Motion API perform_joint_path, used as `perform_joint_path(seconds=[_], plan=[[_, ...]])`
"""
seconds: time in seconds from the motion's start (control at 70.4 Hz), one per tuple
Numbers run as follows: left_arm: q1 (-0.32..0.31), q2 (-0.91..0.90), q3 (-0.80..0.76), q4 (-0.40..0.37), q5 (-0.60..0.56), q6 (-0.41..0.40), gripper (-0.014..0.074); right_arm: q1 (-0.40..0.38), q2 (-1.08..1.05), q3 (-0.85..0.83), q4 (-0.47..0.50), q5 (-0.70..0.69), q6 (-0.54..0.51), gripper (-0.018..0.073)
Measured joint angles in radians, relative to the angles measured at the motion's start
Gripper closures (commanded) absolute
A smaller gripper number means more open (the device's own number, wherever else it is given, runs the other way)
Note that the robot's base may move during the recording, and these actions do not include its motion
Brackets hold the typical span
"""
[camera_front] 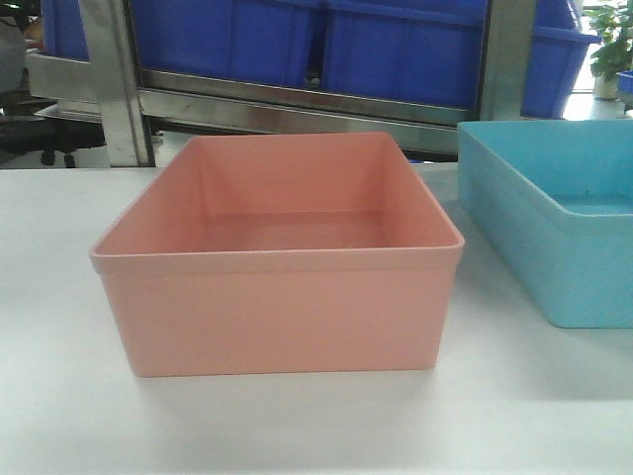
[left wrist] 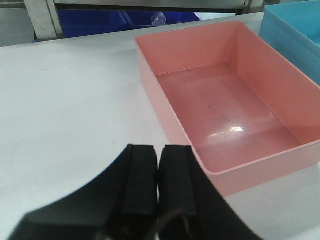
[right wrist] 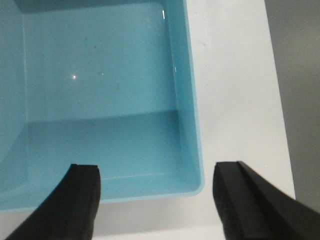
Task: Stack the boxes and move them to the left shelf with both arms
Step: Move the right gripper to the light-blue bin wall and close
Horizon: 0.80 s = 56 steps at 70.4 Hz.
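Observation:
The salmon pink box (camera_front: 282, 297) stands empty in the middle of the white table, and the light blue box (camera_front: 564, 213) sits just to its right. In the left wrist view the pink box (left wrist: 225, 105) lies ahead and to the right of my left gripper (left wrist: 159, 150), which is shut with nothing between its pads, above bare table. My right gripper (right wrist: 155, 172) hangs open over the near right corner of the blue box (right wrist: 100, 90); one finger is over the box, the other over the table. A steel shelf frame (camera_front: 297, 99) stands behind the table.
Dark blue ribbed crates (camera_front: 396, 45) sit on the steel rack behind the table. The white table's right edge (right wrist: 280, 115) runs close beside the blue box, with grey floor beyond. A potted plant (camera_front: 608, 40) stands at the far right.

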Motion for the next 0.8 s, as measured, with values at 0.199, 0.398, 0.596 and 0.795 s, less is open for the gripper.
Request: perform_joint_path(seconds=[0.199, 0.398, 0.596, 0.795], plan=[[0.0, 0.0, 0.0, 0.0, 0.0, 0.0, 0.0605, -0.057, 0.154, -0.039, 0.074, -0.13, -0.238, 0.0039], [0.0, 0.0, 0.0, 0.0, 0.0, 0.0, 0.0605, -0.057, 0.331, -0.091, 0.087, -0.205, -0.28, 0.0039], [0.0, 0.0, 0.001, 0.0, 0.002, 0.0, 0.0605, -0.057, 0.471, -0.095, 0.087, -0.299, -0.326, 0.0043], [0.0, 0.0, 0.001, 0.0, 0.013, 0.0, 0.0605, -0.057, 0.544, -0.096, 0.088, -0.334, -0.349, 0.0282]])
